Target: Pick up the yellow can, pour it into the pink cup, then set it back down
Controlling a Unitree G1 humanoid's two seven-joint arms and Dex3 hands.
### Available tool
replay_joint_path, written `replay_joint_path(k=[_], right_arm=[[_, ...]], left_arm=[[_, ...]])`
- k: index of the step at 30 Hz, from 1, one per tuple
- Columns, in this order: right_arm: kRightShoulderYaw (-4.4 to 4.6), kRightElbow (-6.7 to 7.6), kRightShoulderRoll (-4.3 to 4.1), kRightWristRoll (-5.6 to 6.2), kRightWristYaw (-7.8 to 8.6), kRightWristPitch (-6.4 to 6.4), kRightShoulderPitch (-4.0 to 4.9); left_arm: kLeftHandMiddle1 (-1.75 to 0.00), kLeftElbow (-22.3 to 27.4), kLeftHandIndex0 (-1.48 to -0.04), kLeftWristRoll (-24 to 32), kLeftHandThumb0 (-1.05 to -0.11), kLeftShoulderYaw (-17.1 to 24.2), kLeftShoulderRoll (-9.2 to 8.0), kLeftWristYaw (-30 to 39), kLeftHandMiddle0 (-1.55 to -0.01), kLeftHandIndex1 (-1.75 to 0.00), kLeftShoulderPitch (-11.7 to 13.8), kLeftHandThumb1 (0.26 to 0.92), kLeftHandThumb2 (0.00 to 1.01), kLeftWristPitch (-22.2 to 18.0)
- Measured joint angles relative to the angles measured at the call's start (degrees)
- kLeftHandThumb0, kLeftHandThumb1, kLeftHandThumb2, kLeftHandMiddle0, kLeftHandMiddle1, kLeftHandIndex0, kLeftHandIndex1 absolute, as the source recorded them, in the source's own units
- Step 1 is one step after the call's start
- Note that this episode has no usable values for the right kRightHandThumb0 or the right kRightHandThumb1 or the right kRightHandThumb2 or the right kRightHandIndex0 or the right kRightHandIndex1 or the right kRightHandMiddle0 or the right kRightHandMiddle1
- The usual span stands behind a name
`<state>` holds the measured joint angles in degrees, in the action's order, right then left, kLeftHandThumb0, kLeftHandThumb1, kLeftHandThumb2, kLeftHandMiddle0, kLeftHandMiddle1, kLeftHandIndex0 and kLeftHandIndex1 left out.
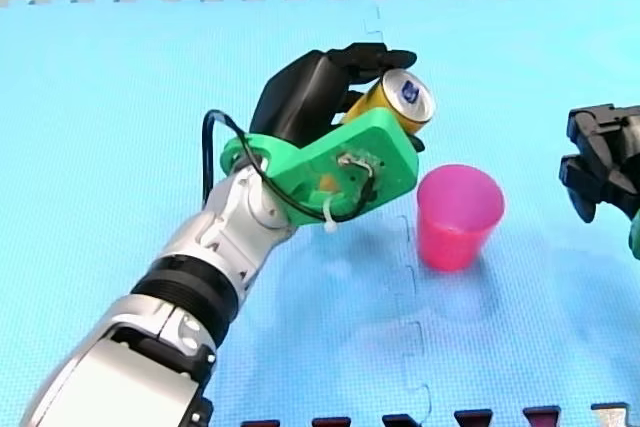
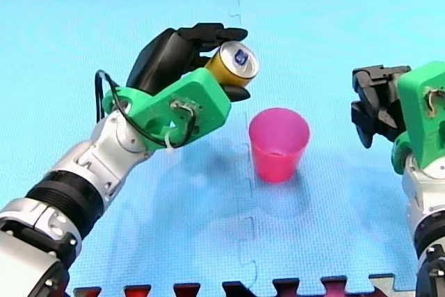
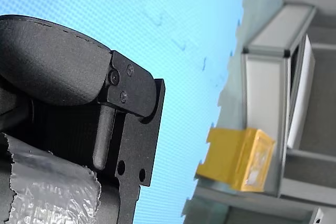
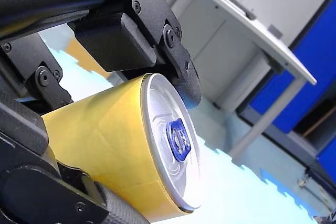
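My left hand (image 2: 208,50) is shut on the yellow can (image 1: 395,100), holding it in the air, tipped on its side with its silver top and blue tab facing the pink cup. The can (image 2: 235,64) hangs up and to the left of the cup's rim. The pink cup (image 1: 458,215) stands upright on the blue mat, right of centre. In the second wrist view the can (image 4: 126,156) lies between black fingers (image 4: 157,30). My right hand (image 2: 375,106) is at the right edge, beside the cup and apart from it, holding nothing.
The blue foam mat (image 2: 174,227) covers the whole work surface, with its puzzle-edged border at the back. In the first wrist view a yellow box (image 3: 236,158) and a grey cabinet (image 3: 273,103) stand beyond the mat's edge.
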<state>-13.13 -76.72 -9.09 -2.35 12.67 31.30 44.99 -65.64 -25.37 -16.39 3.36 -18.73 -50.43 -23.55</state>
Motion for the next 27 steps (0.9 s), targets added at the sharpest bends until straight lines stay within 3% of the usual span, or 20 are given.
replay_joint_path(k=[9,27], right_arm=[[-0.40,-0.07,0.28,0.29,0.33,-0.36,0.03],[1.95,-0.10,0.42,-2.65,-4.17,-1.74,0.40]], left_arm=[[-0.01,0.2,-1.19,-3.4,-0.464,-2.8,-1.62,-1.1,-1.37,-0.01,-0.3,0.808,0.00,-0.4],[-0.04,-0.4,-1.16,-9.3,-0.452,-7.4,-2.66,-6.4,-1.42,0.00,-0.9,0.820,0.00,0.4]])
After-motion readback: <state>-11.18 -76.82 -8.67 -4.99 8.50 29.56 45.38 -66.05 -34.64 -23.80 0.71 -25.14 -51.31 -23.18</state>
